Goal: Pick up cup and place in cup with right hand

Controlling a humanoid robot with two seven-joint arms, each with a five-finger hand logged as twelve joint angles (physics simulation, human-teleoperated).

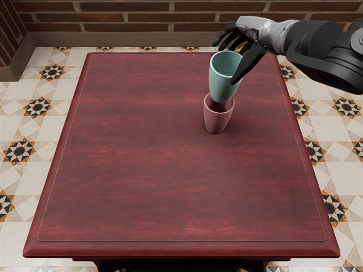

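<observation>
the dark red wooden worktop (142, 170) carries the job right of its centre, about midway between far and near edges. the black and grey right hand (256, 35) reaches in over the right edge, clamped on the tapered teal cup (223, 79), thumb (248, 63) down the side of the cup and fingers (229, 37) at the far side of its rim. that cup is off the worktop, its mouth up, leaning slightly, its base over the mouth of the smaller-looking pink cup (216, 121), which stands upright. whether the base has entered that mouth, i cannot tell.

the step in hand looks to be nesting the one in the other. best to square the teal cup first, centre its base over the opening, then lower straight and slowly. a slanted entry could catch the pink rim and tip or push the lower cup. keep the grip steady and high, so the thumb clears that rim, and let go only once the teal cup is seated.
</observation>
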